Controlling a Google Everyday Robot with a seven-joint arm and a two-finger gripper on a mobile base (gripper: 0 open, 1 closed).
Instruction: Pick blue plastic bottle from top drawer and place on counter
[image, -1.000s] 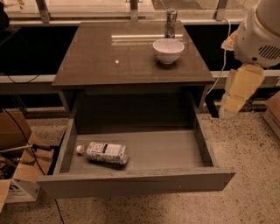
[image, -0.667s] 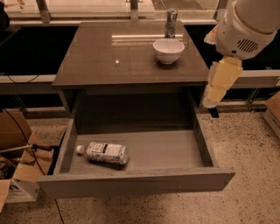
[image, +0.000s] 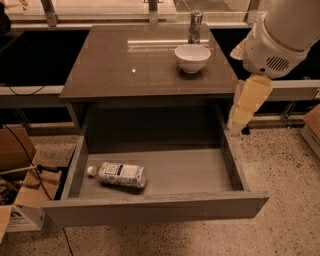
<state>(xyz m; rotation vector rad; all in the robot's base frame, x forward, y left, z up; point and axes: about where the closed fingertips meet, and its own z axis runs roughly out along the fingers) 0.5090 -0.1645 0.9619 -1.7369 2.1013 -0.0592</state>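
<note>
Robot's gripper (image: 247, 105) hangs just outside the right wall of the open top drawer (image: 155, 210), below the edge of the counter (image: 145, 70); whether it is spread or closed cannot be told. The blue plastic bottle (image: 120, 175) lies on its side at the drawer's front left, cap toward the left wall, well apart from the gripper. A clean pick likely means clearing the right wall, then gripping across the label. A white bowl (image: 192, 57) and a metal cylinder (image: 195, 26) stand at the counter's rear right, best avoided when placing.
</note>
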